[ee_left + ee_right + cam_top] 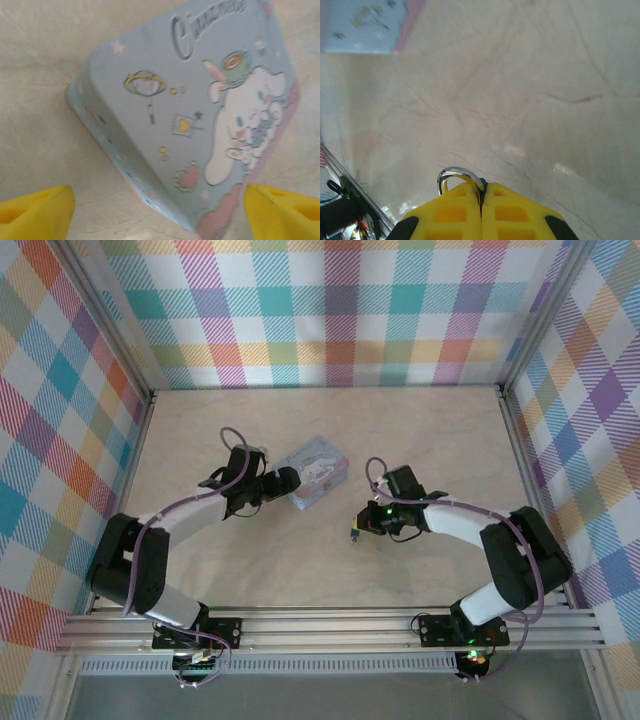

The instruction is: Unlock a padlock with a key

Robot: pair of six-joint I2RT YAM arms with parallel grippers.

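My right gripper point(481, 189) is shut on the padlock point(454, 173). Its silver shackle curves out past the left yellow fingertip, and a sliver of bluish-teal body shows between the pads. From the top view the padlock point(353, 533) is a tiny dark speck at the tip of the right gripper point(361, 525), low over the table's middle. My left gripper point(160, 212) is open, its yellow fingers point(37, 210) spread wide at the near corner of the pale blue cartoon tin box point(200, 100). The key is out of view.
The tin box point(318, 472) lies at the table's centre, just right of the left gripper point(285, 483); its corner also appears in the right wrist view point(365, 25). Beige marble tabletop point(430, 430) stretches behind, bounded by plaid walls and an aluminium rail point(330, 625) in front.
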